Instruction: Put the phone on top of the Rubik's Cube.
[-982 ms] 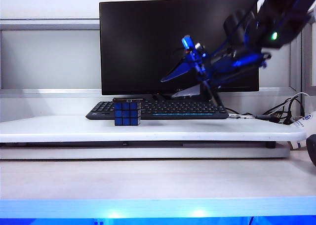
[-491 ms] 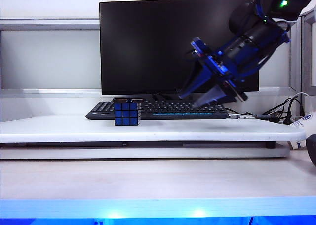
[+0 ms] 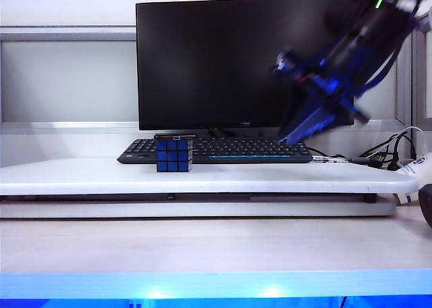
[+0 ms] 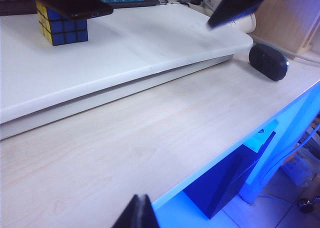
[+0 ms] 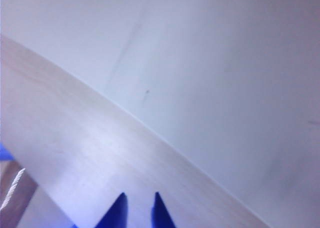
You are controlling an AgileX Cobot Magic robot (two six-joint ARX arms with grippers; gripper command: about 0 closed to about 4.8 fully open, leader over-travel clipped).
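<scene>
Closest in, the left claw (image 4: 141, 213) is parked low over the wooden counter (image 4: 150, 138) with its fingers pinched together and nothing in them; it hasn't budged. Out ahead of it is the white riser (image 4: 150, 43), and far off on that riser, well away from the claw, sits the cube (image 4: 62, 28) with the phone (image 4: 70, 0) lying flat across its top and sticking out past the edges. So the phone is already where it's supposed to be. The real change is with the right claw (image 5: 139, 204): a second ago it hung over the keyboard (image 3: 256, 149) with its fingers spread wide. Now it has swung away, so the cube is even further off to its side, well apart. It's pretty blurry from the front, but its own camera shows the two blue tips with only a narrow gap between them and nothing held, just bare riser and counter below. Phone and cube look exactly the same as a second ago, no wobble or slide. The monitor (image 3: 236, 58) is behind everything, untouched. My read is the placing is basically finished and this arm is just backing off, so all that's left is clearing out without bumping the stack.
</scene>
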